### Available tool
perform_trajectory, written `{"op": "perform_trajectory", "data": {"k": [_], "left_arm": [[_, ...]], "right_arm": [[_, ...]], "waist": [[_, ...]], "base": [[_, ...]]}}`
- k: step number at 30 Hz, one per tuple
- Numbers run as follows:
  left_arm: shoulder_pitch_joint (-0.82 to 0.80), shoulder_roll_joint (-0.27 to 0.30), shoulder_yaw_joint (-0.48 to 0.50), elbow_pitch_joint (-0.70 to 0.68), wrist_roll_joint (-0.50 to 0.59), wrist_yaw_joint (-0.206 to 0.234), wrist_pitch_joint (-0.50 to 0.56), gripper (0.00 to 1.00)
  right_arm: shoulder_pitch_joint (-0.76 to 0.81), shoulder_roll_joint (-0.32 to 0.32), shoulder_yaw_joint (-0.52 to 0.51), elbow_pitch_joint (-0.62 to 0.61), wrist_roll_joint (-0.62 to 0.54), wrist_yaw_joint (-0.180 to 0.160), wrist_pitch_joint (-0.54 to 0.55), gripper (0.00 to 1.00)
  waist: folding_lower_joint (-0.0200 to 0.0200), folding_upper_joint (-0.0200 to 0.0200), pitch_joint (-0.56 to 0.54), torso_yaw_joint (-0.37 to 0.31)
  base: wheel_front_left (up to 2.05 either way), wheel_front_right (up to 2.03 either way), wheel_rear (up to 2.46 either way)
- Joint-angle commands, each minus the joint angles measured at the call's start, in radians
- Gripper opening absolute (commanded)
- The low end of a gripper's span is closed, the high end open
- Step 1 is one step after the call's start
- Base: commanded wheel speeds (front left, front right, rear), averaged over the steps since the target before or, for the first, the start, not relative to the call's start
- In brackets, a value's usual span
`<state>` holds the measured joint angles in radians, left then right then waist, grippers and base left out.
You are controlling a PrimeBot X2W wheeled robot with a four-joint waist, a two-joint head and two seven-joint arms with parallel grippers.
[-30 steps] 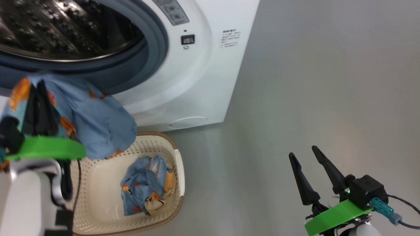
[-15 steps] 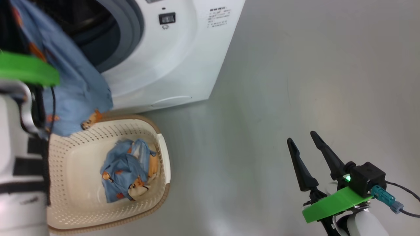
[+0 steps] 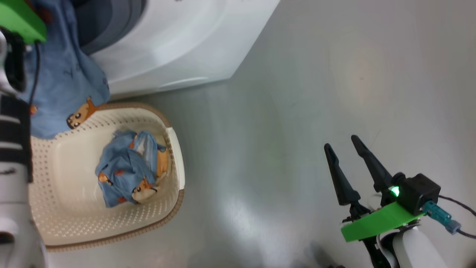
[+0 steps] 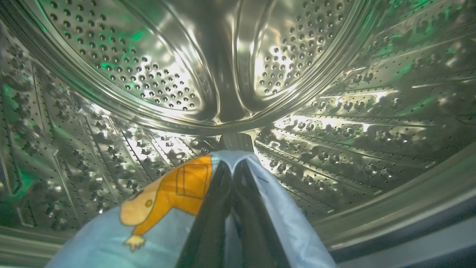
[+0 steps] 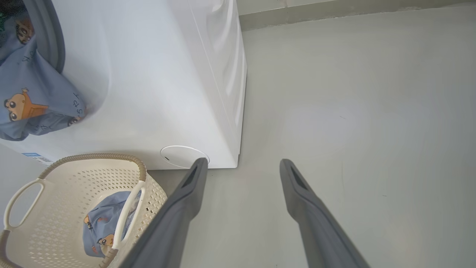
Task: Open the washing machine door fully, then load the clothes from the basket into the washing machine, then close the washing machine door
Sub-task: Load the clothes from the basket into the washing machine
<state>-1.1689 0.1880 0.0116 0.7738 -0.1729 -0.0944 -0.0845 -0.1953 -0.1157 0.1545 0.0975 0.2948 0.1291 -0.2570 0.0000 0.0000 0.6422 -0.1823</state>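
Bear-print garment (image 4: 167, 186), pinched in closed left fingers (image 4: 214, 208) inside the drum (image 4: 148, 82), trails behind them over the grey ring (image 3: 111, 26); released now, it could slide out. Right fingers (image 3: 340, 178) spread, empty.

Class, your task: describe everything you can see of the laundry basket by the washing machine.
The basket is cream-white perforated plastic, a rounded rectangle with a brown woven-look rim and two side handles. It stands upright on the grey floor, just in front of the washing machine. One crumpled light-blue bear-print garment lies inside. A second blue piece hangs above its far edge; contact is unclear.
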Motion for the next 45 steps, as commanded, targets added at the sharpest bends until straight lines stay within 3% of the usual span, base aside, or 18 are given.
{"op": "perform_trajectory", "data": {"k": [1, 8, 16, 20, 25, 30, 31, 32, 33, 45], "left_arm": [[-0.038, 0.052, 0.010, -0.008, -0.004, -0.005, 0.008, 0.00], [-0.125, 0.063, -0.015, 0.069, 0.002, -0.009, 0.031, 0.00], [-0.204, 0.081, -0.042, 0.095, 0.045, 0.035, -0.147, 0.00], [-0.243, 0.108, -0.055, 0.053, 0.077, 0.052, -0.175, 0.00], [-0.256, 0.143, -0.057, -0.116, 0.113, 0.069, -0.177, 0.00], [-0.220, 0.152, -0.047, -0.126, 0.113, 0.073, -0.177, 0.00], [-0.209, 0.147, -0.041, -0.105, 0.104, 0.075, -0.177, 0.33], [-0.203, 0.141, -0.037, -0.084, 0.097, 0.073, -0.177, 0.87], [-0.200, 0.137, -0.039, -0.071, 0.097, 0.074, -0.177, 1.00], [-0.166, 0.086, -0.045, 0.024, 0.076, 0.079, -0.177, 1.00]], "right_arm": [[-0.007, -0.004, 0.022, -0.026, 0.001, 0.002, -0.005, 1.00], [-0.017, -0.004, 0.018, -0.039, -0.004, 0.002, -0.005, 1.00], [-0.020, -0.007, 0.031, -0.035, 0.006, 0.002, -0.005, 1.00], [-0.019, -0.009, 0.044, -0.034, 0.014, 0.002, -0.005, 1.00], [-0.020, -0.010, 0.058, -0.032, 0.021, 0.002, -0.005, 1.00], [-0.021, -0.010, 0.063, -0.025, 0.024, 0.002, -0.005, 1.00], [-0.022, -0.009, 0.064, -0.023, 0.024, 0.002, -0.005, 1.00], [-0.023, -0.008, 0.063, -0.021, 0.023, 0.002, -0.005, 1.00], [-0.024, -0.007, 0.065, -0.021, 0.021, 0.002, -0.005, 1.00], [-0.037, -0.007, 0.057, -0.008, 0.021, 0.002, -0.005, 1.00]], "waist": [[0.0000, 0.0000, 0.057, 0.013], [0.0000, 0.0000, 0.113, 0.029], [0.0000, 0.0000, 0.134, 0.025], [0.0000, 0.0000, 0.137, 0.009], [0.0000, 0.0000, 0.143, -0.010], [0.0000, 0.0000, 0.142, -0.014], [0.0000, 0.0000, 0.140, -0.012], [0.0000, 0.0000, 0.139, -0.009], [0.0000, 0.0000, 0.138, -0.006], [0.0000, 0.0000, 0.090, 0.032]], "base": [[0.00, 0.00, 0.00], [0.00, 0.00, 0.00], [0.00, 0.00, 0.00], [0.00, 0.00, 0.00], [0.00, 0.00, 0.00], [0.00, 0.00, 0.00], [0.00, 0.00, 0.00], [0.00, 0.00, 0.00], [0.00, 0.00, 0.00], [0.00, 0.00, 0.00]]}}
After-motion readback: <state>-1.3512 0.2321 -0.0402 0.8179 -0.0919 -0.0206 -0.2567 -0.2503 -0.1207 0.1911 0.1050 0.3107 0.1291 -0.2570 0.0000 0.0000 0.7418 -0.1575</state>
